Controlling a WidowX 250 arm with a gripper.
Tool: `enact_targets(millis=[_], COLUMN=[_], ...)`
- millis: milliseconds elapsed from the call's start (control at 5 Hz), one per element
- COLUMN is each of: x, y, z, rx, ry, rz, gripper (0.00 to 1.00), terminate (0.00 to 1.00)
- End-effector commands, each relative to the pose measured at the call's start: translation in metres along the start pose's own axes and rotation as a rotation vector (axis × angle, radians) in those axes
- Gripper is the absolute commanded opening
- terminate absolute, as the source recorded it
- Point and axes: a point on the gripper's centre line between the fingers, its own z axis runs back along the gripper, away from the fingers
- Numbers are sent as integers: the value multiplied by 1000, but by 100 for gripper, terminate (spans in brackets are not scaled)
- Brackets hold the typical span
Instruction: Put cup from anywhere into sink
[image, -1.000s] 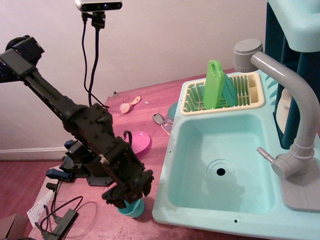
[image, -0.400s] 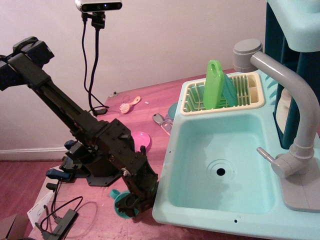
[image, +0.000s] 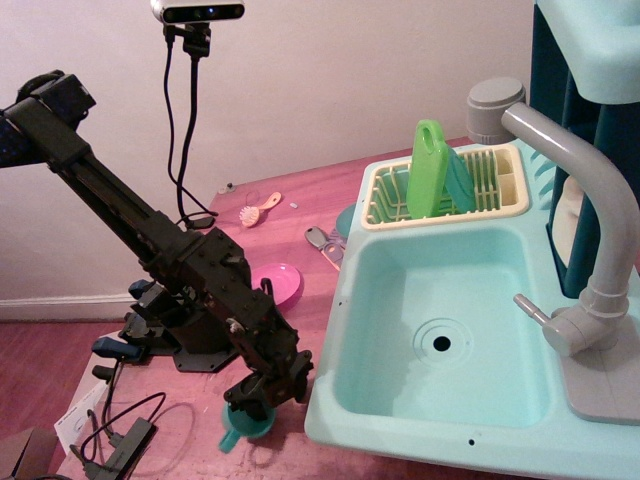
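- The black robot gripper (image: 262, 398) points down at the front of the reddish wooden table (image: 300, 190), just left of the basin's front left corner
- Its fingers are pinched on the rim of the small teal-blue plastic toy cup (image: 246, 427), which hangs tilted below them with its little side handle toward the lower left; whether the cup's base touches the table cannot be told
- The large light turquoise plastic toy sink (image: 440, 345), rectangular with rounded corners and a round drain hole, sits to the right of the cup, with nothing in its bowl
- A grey plastic faucet (image: 590, 250) arches along the sink's right side
- A cream-yellow slatted dish rack (image: 445, 187) behind the sink holds a bright green board standing upright
- A flat pink plate (image: 279, 282) lies on the table behind the arm, partly hidden by it
- A small pink brush (image: 261, 210) lies farther back
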Motion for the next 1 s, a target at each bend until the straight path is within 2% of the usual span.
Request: enact_targets(millis=[0,400,600,800], x=[3,21,20,4], y=[6,13,18,19], z=[4,16,47,98], rx=[26,71,112,134], ry=[-23,-22,-4,-62], rz=[-8,-56,-69,-90], gripper=[0,0,0,0], terminate=[0,0,0,0])
